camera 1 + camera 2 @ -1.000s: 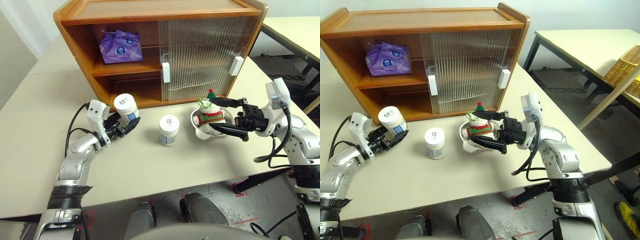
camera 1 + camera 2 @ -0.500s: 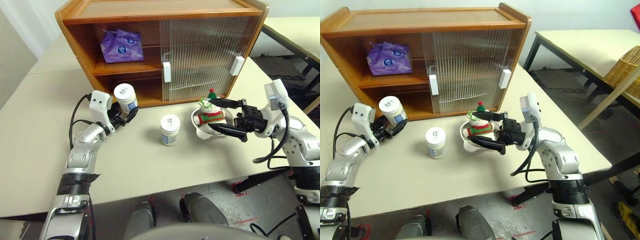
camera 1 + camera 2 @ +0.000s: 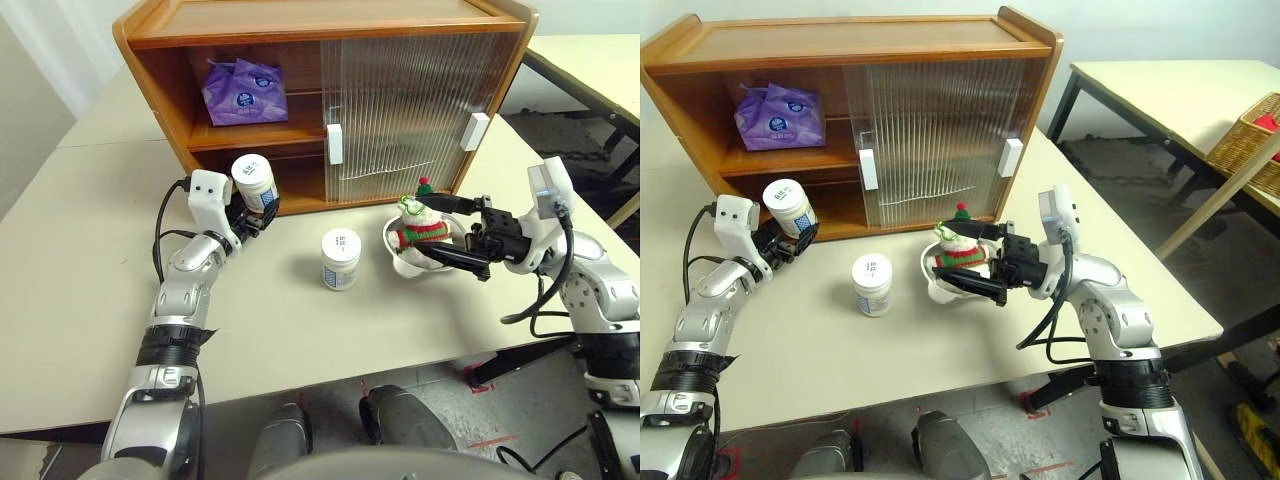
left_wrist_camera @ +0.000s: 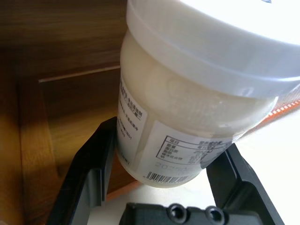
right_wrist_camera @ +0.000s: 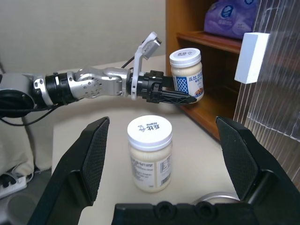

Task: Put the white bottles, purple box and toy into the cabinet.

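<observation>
Left eye view: left gripper (image 3: 262,207) pinches a white bottle (image 3: 254,182) before the cabinet (image 3: 300,70); right gripper (image 3: 452,234) fingers spread above the bowl.

Cream table (image 3: 60,260) near a pale wall (image 5: 70,33); second table (image 3: 1160,85) with wicker basket (image 3: 1250,135); grey floor (image 3: 1230,300).

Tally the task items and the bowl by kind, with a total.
White bottles: 2, one held by the left hand at the cabinet's lower shelf, one standing on the table
Purple box: 1, on the upper shelf
Toy: 1, sitting in the bowl
Metal bowl: 1
Total: 5
</observation>
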Controlling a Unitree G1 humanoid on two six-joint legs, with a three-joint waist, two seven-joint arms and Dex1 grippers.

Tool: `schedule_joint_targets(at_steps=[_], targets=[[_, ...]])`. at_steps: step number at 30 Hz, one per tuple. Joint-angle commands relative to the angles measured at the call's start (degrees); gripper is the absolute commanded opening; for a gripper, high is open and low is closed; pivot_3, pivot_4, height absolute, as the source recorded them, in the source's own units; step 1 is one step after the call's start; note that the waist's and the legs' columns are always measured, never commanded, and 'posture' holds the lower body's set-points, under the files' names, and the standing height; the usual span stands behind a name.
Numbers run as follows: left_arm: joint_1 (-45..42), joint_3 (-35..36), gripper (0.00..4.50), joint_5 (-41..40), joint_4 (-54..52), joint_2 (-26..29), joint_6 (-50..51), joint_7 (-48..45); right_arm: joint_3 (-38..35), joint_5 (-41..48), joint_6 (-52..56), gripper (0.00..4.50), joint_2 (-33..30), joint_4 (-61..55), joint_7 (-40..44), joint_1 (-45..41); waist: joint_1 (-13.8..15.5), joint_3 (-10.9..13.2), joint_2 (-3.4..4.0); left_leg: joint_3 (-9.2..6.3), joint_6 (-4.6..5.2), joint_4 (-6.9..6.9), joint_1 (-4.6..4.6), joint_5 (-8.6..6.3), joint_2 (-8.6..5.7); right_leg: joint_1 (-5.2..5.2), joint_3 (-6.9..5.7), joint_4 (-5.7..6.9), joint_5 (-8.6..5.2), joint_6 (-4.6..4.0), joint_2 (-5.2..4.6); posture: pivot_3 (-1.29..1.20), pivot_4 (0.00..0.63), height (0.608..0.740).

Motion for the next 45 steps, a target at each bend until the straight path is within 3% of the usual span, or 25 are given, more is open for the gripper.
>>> schedule_joint_targets(at_steps=[1,45], targets=[[-1.84,-0.16,3.15,1.39,1.64,-0.46,-1.58,1.45,-0.1,-1.77,-1.23,4.5,1.16,-1.57,-3.23,0.89,-0.04,0.0,0.0,-0.01,0.01,0.01,0.0,0.01,-0.01,0.01,0.01,-0.01,0.01,0.02,0.0,-0.29,0.048,0.74],[-17.41,-1.28,3.15,5.01,25.66,-3.96,-3.52,7.11,1.76,-2.76,-3.1,4.5,3.6,-4.58,-7.67,3.24,-0.42,0.42,-0.19,-0.16,0.05,-0.01,-0.07,0.36,-0.29,0.08,0.13,-0.16,-0.02,0.84,-0.14,-0.31,0.067,0.74]])
